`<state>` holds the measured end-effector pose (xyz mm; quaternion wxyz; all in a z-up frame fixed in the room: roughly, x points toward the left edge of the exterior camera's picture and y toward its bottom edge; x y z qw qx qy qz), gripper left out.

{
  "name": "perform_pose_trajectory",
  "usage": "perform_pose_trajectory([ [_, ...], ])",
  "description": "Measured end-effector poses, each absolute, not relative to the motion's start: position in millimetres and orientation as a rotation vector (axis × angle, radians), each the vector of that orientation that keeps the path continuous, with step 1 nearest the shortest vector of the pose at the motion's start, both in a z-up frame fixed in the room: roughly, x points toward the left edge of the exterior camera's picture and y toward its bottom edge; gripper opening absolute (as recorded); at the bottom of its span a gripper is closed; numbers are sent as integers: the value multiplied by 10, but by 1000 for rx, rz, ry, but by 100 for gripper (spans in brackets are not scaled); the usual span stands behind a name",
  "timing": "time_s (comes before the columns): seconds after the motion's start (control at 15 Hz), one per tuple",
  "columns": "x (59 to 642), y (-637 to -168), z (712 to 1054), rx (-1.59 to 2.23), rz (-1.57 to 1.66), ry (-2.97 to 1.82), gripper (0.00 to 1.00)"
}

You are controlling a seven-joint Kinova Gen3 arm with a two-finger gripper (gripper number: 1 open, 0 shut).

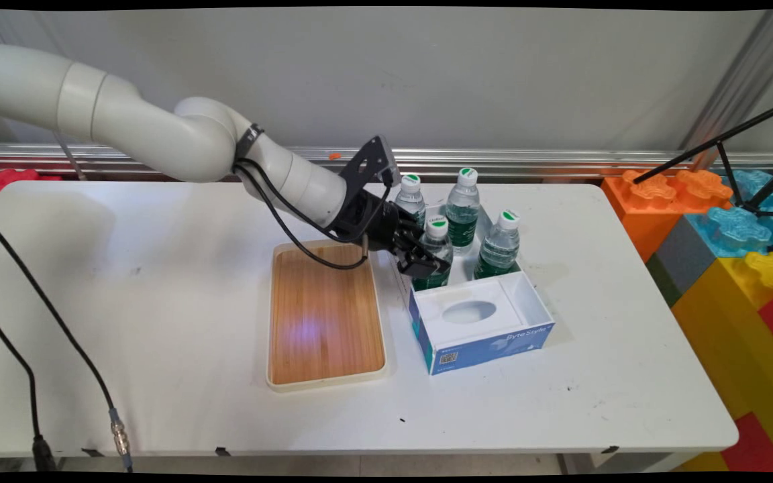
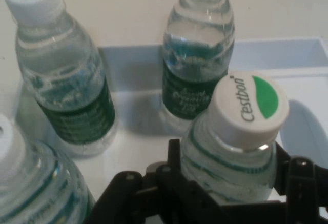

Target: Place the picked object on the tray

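End effector (image 1: 420, 258) clamped around the shoulder of a water bottle (image 1: 435, 258) in a group of four.

In the hand view the black fingers (image 2: 300, 178) sit on either side of the bottle (image 2: 233, 152) just under its white cap with the green mark, pressed against the clear plastic. This bottle stands at the front left of the group, just behind a blue and white box (image 1: 484, 322) with an oval opening in its top, a little right of the worktop's (image 1: 158, 302) middle. Three more bottles stand upright close by: one behind it (image 1: 410, 198), one at the back (image 1: 462, 208), one to the right (image 1: 499, 245). A wooden tray (image 1: 326, 315) with a pale rim lies just left of the box, near the worktop's middle. Beyond the right edge stand large coloured building blocks (image 1: 729, 255).
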<state>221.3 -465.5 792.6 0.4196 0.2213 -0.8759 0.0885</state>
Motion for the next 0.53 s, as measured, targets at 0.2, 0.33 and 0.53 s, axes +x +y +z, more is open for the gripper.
perform_pose_trajectory([
  [0.2, 2254, -4660, 8055, 556, 235, -2172, 0],
  [0.33, 2292, -4666, 8181, 564, 247, -2155, 0],
  [0.53, 2345, -4671, 8400, 586, 246, -2148, 0],
])
